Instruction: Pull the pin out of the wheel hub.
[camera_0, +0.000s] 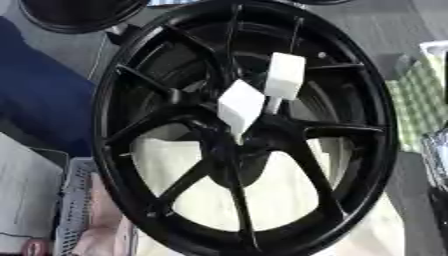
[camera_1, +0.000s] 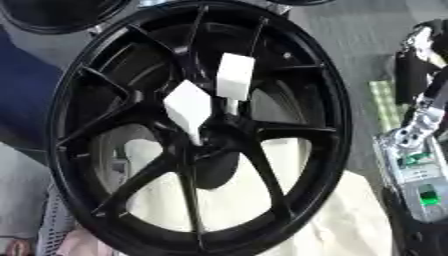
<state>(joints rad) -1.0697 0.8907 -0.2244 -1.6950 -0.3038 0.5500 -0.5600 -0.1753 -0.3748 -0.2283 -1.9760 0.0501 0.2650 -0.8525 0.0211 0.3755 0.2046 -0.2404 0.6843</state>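
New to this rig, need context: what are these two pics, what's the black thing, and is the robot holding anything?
Both pictures come from one stereo camera in a humanoid robot's head, looking down at its work: a left eye view and a right eye view of the same instant, so they nearly match.

The big black object is a spoked wheel, filling most of each view. Two white blocks on thin stems stick out near its hub: the nearer pin and a second one just behind it. These look like the pins to be pulled.

Under the wheel lies a pale cream cloth. Another dark round rim shows at the top left.

At the right edge of the right eye view, a black and silver arm part shows, probably the robot's right arm. No hand is clearly visible, and nothing is held.
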